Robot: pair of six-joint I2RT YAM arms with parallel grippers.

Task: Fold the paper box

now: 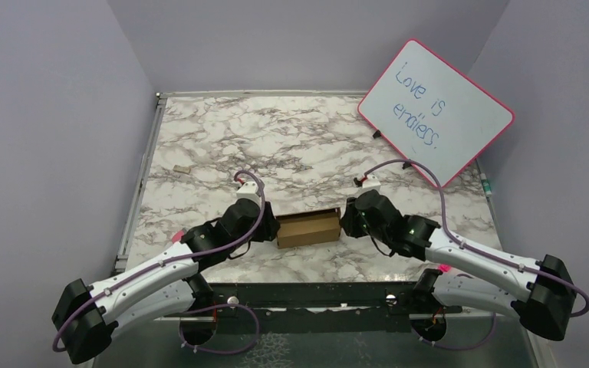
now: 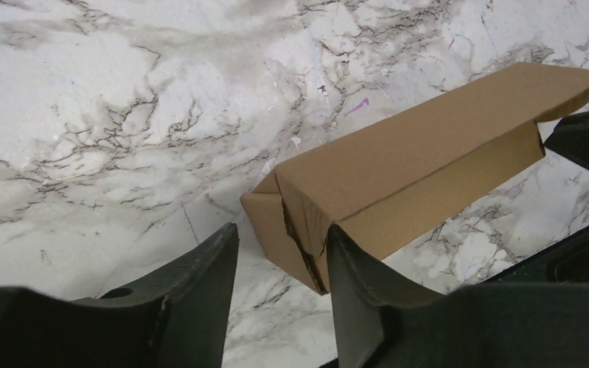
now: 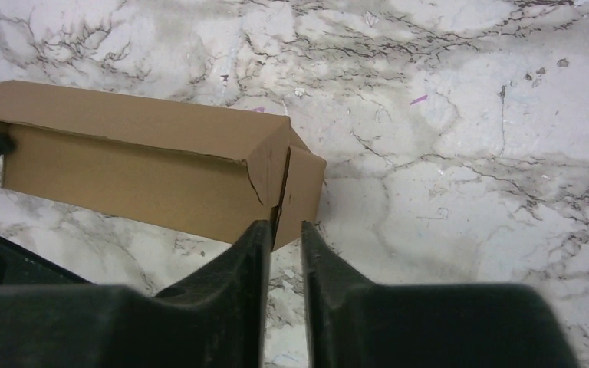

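Note:
The paper box (image 1: 307,228) is a small oblong of plain brown cardboard lying flat on the marble table (image 1: 276,138), between my two grippers. My left gripper (image 1: 270,227) is at its left end. In the left wrist view the box (image 2: 414,161) runs away to the upper right, and its end corner sits between the open fingers of the left gripper (image 2: 282,234), the right finger against its side. My right gripper (image 1: 345,219) is at the other end. In the right wrist view the box (image 3: 138,161) shows its end flap at the tips of the right gripper (image 3: 284,228), whose fingers stand narrowly apart.
A pink-framed whiteboard (image 1: 435,111) with handwriting leans at the back right. A tiny tan scrap (image 1: 182,169) lies at the left of the table. Purple-grey walls close in the left, back and right sides.

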